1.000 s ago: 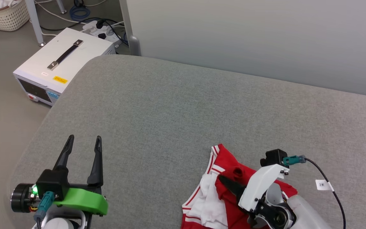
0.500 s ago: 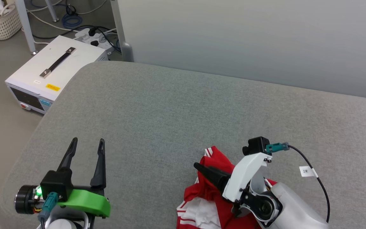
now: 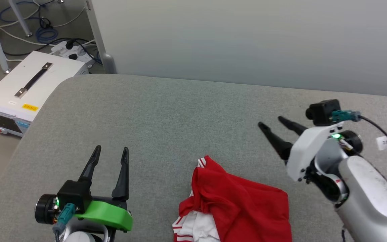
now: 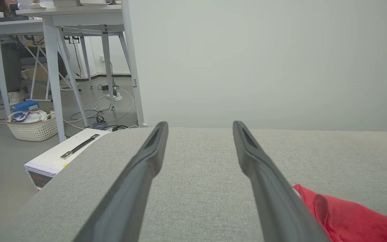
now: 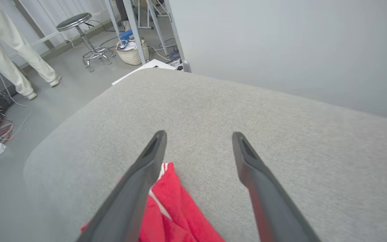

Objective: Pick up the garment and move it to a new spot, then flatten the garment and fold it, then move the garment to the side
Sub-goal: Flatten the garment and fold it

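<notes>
1. Shirt: red, crumpled in a heap at the near edge of the grey padded bench, roughly mid-width. White sleeve fabric with red stripes pokes out at its near-left side. The print is not visible.
2. Right claw: fingers spread wide, holding nothing. It hangs over the bench on the right side, beyond the shirt toward the far edge and clear of the cloth.
3. Right wrist view: claw points across bare grey fabric, with the shirt lying low beneath the left finger.
4. Left claw: fingers spread, empty, over the near left corner of the bench and apart from the shirt.
5. Left wrist view: claw faces the far edge, and the shirt shows as a red edge at lower right.
6. Off the bench: a white box with a black handle sits on the floor by the far left corner.
</notes>
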